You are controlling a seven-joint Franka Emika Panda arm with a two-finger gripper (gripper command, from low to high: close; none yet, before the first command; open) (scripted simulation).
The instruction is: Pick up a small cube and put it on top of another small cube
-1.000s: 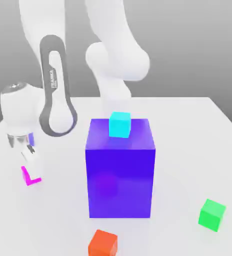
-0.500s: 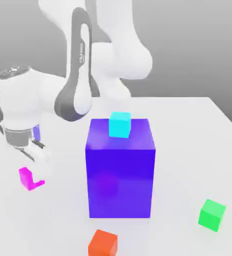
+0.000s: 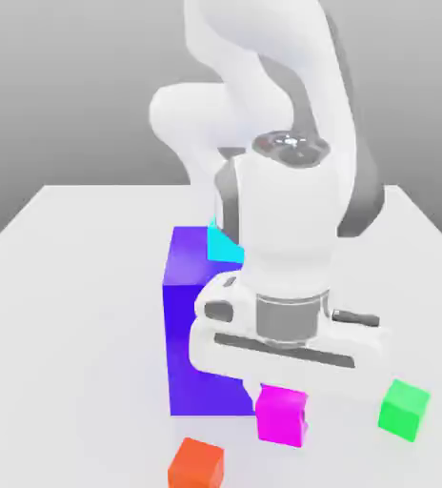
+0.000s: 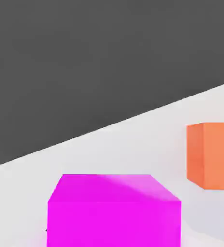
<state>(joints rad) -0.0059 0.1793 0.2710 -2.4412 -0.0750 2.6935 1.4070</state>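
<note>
Where matte white table lies, small cube shows flat magenta faces.

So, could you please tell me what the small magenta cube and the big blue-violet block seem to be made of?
Small magenta cube: flat, matte, uniform colour with no grain, plastic-like at best. Big blue-violet block: smooth with a slight sheen, perhaps glossy plastic. Both are simulator renders, so the actual material stays open.

The small cube is plain magenta-pink. The big block is blue-violet, the cube on it cyan. Two more cubes are orange-red and green. The desk is white; the arm is white with grey.
</note>
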